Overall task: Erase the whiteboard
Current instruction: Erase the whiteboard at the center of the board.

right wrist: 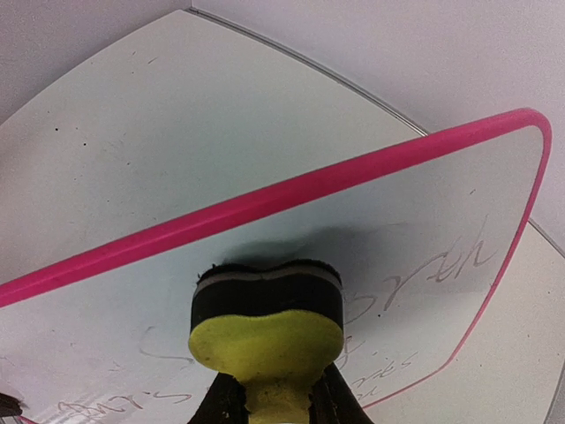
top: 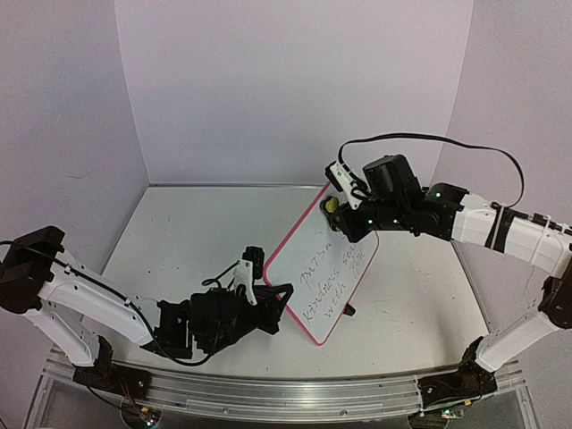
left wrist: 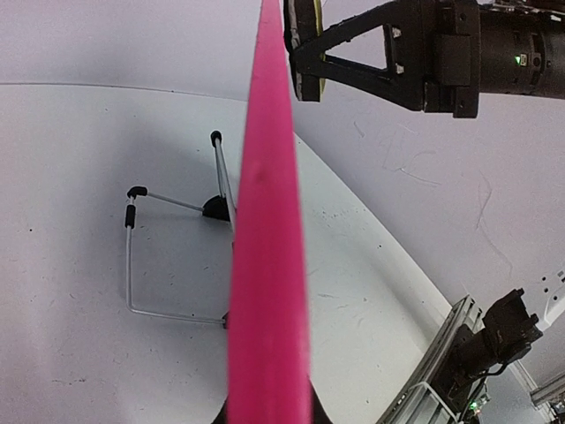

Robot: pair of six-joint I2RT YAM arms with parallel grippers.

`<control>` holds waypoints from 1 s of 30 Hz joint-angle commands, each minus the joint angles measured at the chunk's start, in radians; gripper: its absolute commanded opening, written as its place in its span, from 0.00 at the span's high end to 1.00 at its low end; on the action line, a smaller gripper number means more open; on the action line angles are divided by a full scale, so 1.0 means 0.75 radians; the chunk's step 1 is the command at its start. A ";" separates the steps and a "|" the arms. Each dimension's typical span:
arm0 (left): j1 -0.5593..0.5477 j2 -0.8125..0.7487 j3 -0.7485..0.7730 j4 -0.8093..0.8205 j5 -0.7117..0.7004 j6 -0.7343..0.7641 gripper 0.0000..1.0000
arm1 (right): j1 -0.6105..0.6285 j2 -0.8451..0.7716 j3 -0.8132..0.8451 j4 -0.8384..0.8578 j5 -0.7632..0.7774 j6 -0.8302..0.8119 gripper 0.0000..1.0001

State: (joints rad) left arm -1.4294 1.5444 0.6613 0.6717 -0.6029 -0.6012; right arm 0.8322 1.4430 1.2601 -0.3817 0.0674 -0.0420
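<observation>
Lilac walls box in a white table (top: 179, 232), and the whiteboard (top: 326, 268) stands tilted near its middle, leaning back on a thin wire stand (left wrist: 132, 256), pink frame edge-on in the left wrist view. We read the left gripper (top: 279, 299) as clamped on the board's lower left edge, bracing it, though its fingers barely show in its own camera. The right gripper (right wrist: 269, 402) is pinched onto the yellow handle of the eraser (right wrist: 265, 318), whose black felt sits against the board face just below the top edge. The handwriting (top: 335, 281) runs across the middle and lower part, not yet wiped. To do this wipe well, we'd keep the felt flat on the surface, sweep down and along the lines in overlapping strokes, and press only lightly. Too much push could tip the board back over the stand or twist it out of the left clamp, so the brace should hold firm throughout.
</observation>
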 commanded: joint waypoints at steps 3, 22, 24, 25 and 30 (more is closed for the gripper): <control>0.008 -0.043 -0.031 0.088 -0.230 0.119 1.00 | 0.008 -0.112 -0.020 0.041 0.063 0.038 1.00; 0.012 0.078 0.278 -0.287 -0.201 0.025 1.00 | 0.010 -0.305 -0.090 0.018 0.202 0.171 1.00; 0.017 0.080 0.306 -0.358 -0.193 -0.007 1.00 | 0.010 -0.317 -0.094 0.012 0.195 0.175 1.00; 0.020 0.079 0.321 -0.389 -0.187 -0.022 1.00 | 0.010 -0.321 -0.097 0.010 0.193 0.176 1.00; 0.070 0.068 0.345 -0.460 -0.022 -0.086 1.00 | 0.013 -0.346 -0.109 0.005 0.186 0.175 1.00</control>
State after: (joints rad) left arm -1.4136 1.5951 0.8745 0.4044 -0.7010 -0.6442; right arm 0.8338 1.2146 1.1887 -0.3821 0.1940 0.0762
